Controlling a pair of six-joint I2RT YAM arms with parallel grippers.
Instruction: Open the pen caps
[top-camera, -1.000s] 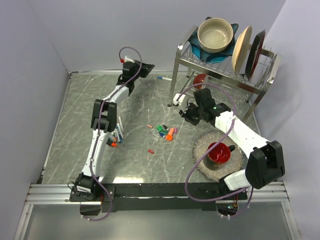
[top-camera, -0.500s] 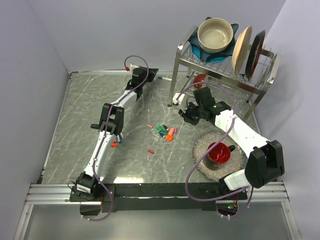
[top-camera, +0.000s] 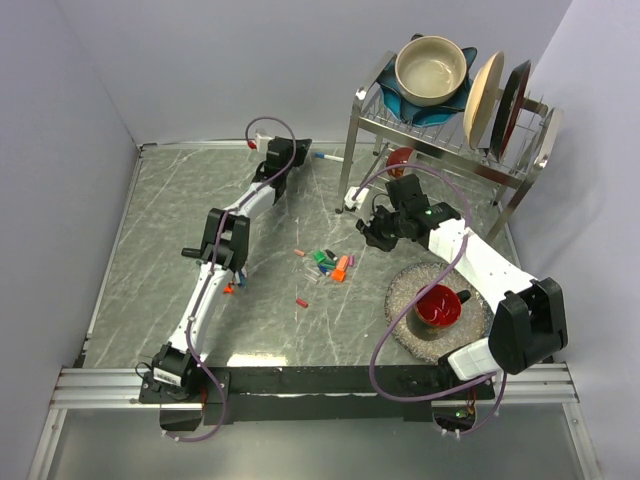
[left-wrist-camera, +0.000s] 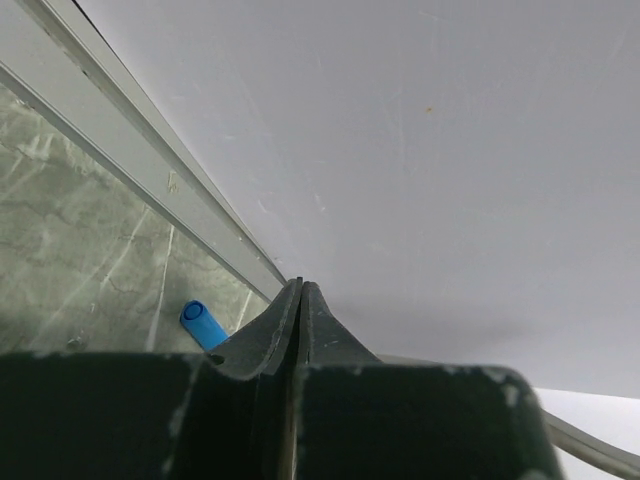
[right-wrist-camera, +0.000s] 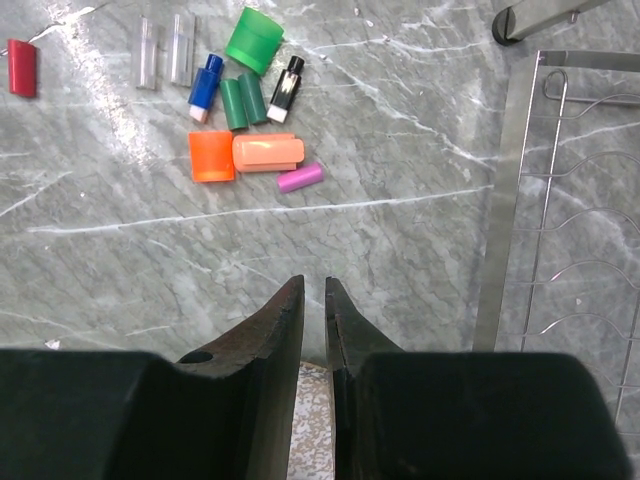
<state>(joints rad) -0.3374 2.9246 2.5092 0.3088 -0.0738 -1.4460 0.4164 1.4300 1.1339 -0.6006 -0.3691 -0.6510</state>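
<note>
Several loose pen caps (top-camera: 330, 263) lie in a cluster mid-table. The right wrist view shows them as green (right-wrist-camera: 254, 40), blue (right-wrist-camera: 205, 85), black (right-wrist-camera: 287, 83), orange (right-wrist-camera: 211, 157), pink (right-wrist-camera: 267, 153) and purple (right-wrist-camera: 300, 178), with a red one (right-wrist-camera: 22, 68) apart. My right gripper (top-camera: 364, 226) (right-wrist-camera: 312, 283) hovers near them, its jaws a narrow gap apart with nothing between. My left gripper (top-camera: 303, 148) (left-wrist-camera: 300, 285) is shut and empty at the back wall. It is beside a white pen (top-camera: 327, 157) whose blue cap (left-wrist-camera: 203, 324) is still on.
A metal dish rack (top-camera: 440, 150) (right-wrist-camera: 520, 190) with a bowl and plates stands at the back right. A red mug (top-camera: 438, 305) sits on a speckled mat (top-camera: 402, 290) by my right arm. A few more caps (top-camera: 232, 284) lie beside my left arm's elbow.
My left arm has lowered its shut gripper close to the blue-capped pen. My right gripper has barely shifted.
</note>
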